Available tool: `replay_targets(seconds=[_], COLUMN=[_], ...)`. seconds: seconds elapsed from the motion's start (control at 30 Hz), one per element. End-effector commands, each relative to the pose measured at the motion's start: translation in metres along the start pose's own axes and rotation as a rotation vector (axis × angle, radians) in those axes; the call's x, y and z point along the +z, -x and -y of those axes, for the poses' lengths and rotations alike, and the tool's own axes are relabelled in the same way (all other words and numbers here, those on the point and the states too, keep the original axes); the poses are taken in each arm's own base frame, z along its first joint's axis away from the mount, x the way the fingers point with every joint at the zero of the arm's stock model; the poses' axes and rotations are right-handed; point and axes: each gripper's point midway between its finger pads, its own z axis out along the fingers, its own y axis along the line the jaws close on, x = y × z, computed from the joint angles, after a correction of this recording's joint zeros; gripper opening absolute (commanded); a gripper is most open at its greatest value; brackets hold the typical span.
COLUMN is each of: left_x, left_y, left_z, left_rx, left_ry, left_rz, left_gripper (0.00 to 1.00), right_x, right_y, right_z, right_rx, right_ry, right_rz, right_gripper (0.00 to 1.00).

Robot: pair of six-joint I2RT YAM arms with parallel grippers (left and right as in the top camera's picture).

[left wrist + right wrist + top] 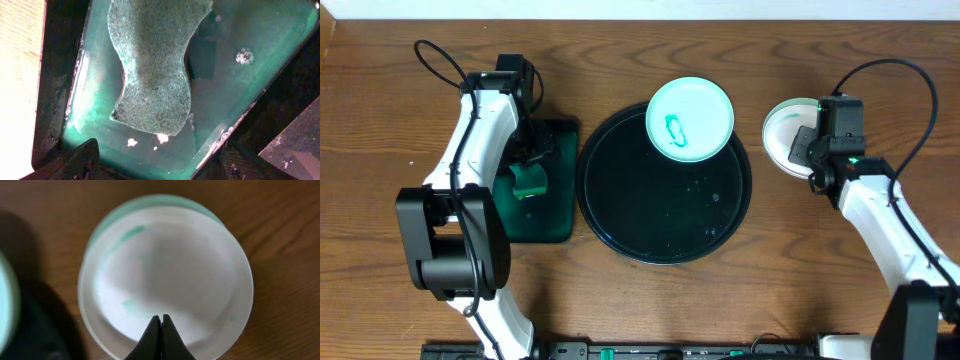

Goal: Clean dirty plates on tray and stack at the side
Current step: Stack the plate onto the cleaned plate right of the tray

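The black tray lies in the middle of the table. One dirty plate with a teal smear sits on its far right rim. A white plate lies on the table to the right of the tray; in the right wrist view it has faint teal streaks, and a mint rim shows behind it, as of a second plate underneath. My right gripper is shut and empty, its tips just over this plate's near edge; in the overhead view it is at the plate's right side. My left gripper is open above the green sponge.
The sponge lies in a rectangular dark green tray left of the black tray; the tray floor is wet. Small droplets dot the black tray's right half. Bare wooden table lies in front and on both far sides.
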Motion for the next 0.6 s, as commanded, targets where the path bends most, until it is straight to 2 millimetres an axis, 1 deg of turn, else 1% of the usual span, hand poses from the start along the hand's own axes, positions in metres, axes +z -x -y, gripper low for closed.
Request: replay_targets(seconds=[0.0,0.17,0.27,0.37,0.43,0.47,0.57], left_x=[0.003,0.003,0.003,0.003,0.003,0.003,0.003], left_y=[-0.004,-0.004,-0.004,-0.004,-0.004,-0.004,-0.006], left_z=[-0.003,-0.003,-0.003,-0.003,-0.003,-0.003,-0.003], left_rx=[0.0,0.0,-0.001,-0.001,-0.001,-0.001,0.0], left_ry=[0.013,0.014,0.014,0.014,0.014,0.014,0.017], left_rz=[-0.018,-0.021,-0.021,-0.021,-0.021,-0.021,-0.028], left_gripper=[0.79,0.79,0.79,0.79,0.79,0.79,0.79], right_x=[0.024,0.043,0.048,0.05,0.052,0.055,0.067], right_y=[-0.019,-0.035,-0.036,-0.033,-0.033,-0.034,-0.046], right_z=[0.011,0.016,0.015,0.014,0.016,0.016,0.02], right_rx=[0.011,0.029,0.028,0.032,0.068,0.083,0.145], right_ry=[-0.051,-0.078,-0.078,-0.075,-0.084,-0.086,-0.102], right_rz=[-0.077,-0.135,-0.136,-0.124,-0.118,-0.119,-0.157], right_gripper=[0.01,0.01,0.01,0.01,0.01,0.01,0.01])
